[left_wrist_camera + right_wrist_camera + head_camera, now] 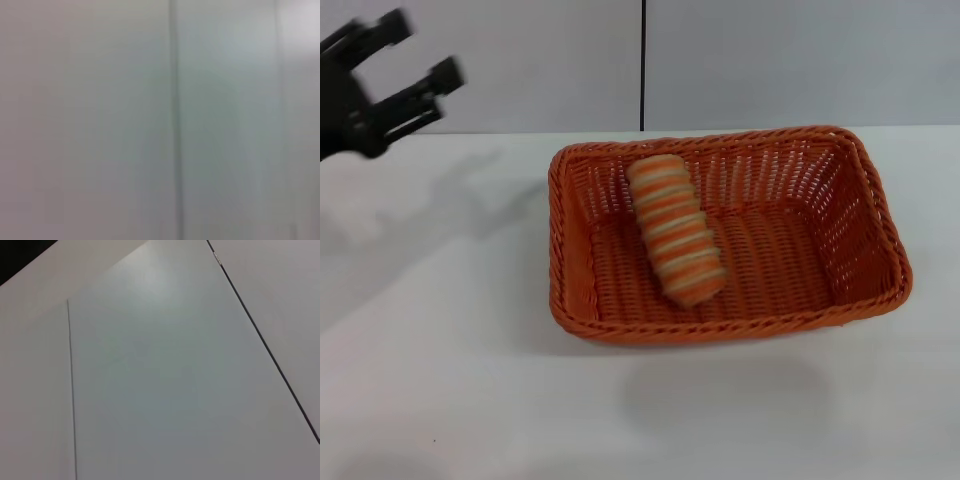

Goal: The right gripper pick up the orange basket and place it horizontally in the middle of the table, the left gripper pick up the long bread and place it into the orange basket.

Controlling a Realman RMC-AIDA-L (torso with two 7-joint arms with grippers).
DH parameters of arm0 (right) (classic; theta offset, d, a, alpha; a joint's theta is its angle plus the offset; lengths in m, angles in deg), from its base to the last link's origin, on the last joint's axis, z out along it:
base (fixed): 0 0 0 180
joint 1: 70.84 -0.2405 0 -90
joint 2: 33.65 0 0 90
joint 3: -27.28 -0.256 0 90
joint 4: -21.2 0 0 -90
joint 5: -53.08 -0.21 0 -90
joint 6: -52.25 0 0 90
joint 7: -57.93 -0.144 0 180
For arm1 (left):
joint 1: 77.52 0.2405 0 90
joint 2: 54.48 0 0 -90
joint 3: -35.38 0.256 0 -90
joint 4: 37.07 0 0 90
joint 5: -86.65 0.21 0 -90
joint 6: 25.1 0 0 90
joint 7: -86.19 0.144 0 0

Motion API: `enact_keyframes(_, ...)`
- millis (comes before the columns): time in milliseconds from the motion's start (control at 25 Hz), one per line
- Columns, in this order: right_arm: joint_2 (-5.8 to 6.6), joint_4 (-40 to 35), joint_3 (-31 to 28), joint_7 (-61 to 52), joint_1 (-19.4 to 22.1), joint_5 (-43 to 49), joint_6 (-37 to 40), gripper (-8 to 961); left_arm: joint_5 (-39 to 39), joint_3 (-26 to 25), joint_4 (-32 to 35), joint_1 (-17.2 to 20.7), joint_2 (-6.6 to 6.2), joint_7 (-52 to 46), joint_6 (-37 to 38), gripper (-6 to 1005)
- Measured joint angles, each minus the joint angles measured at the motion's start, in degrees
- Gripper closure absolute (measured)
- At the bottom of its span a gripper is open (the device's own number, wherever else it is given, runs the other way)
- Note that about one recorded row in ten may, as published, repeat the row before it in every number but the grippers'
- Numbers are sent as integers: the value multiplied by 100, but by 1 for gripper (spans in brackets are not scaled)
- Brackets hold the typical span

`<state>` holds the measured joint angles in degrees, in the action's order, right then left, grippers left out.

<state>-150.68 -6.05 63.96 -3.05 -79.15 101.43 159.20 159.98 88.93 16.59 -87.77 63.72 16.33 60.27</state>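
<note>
You see one orange basket (728,238) lying lengthwise across the middle of the table (440,380), and this basket serves as the landmark for every position given here. One long bread (676,229) rests inside it, on the woven floor of the half nearer the left gripper, its far end leaning up against the far wall and its near end pointing toward the near rim. One left gripper (382,82) hangs in the air well clear of the basket, beyond its left end and toward the wall, with its black fingers spread apart and nothing between them. The right gripper does not appear in the head view, and neither wrist view shows any fingers, so you cannot tell how its jaws stand.

By these views, both placements look done.

Risks from here, as you would judge them:
- The loaf is propped on the sloping wall; a knock to the basket could roll it flat or shift it along the floor.
- If you bring the left arm back across the basket's left rim at a low height, the spread fingers could catch the braid and drag the basket out of its centred, lengthwise pose.

Count: one basket, one loaf, one gripper visible.
</note>
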Motion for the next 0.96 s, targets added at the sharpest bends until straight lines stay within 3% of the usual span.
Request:
enact_keyframes(40, 0, -25, -1, 12, -7, 0, -42, 307, 0, 0, 0, 0, 0, 0, 0, 191)
enact_keyframes(80, -13, -62, -3, 63, -25, 0, -155, 306, -247, -400, -835, 6, 4, 806, 196, 191)
enact_keyframes(400, -100, 5, -13, 548, -157, 0, -647, 304, -1014, -1324, -2657, 22, 10, 2672, 736, 190)
enact_keyframes(480, -162, 60, 17, 770, -196, 0, -659, 303, -1075, -1463, -2869, 17, 3, 2833, 785, 190)
enact_keyframes(960, -173, 376, -4, 1089, -310, 43, -758, 300, -1105, -1846, -3714, 7, -1, 3728, 824, 191)
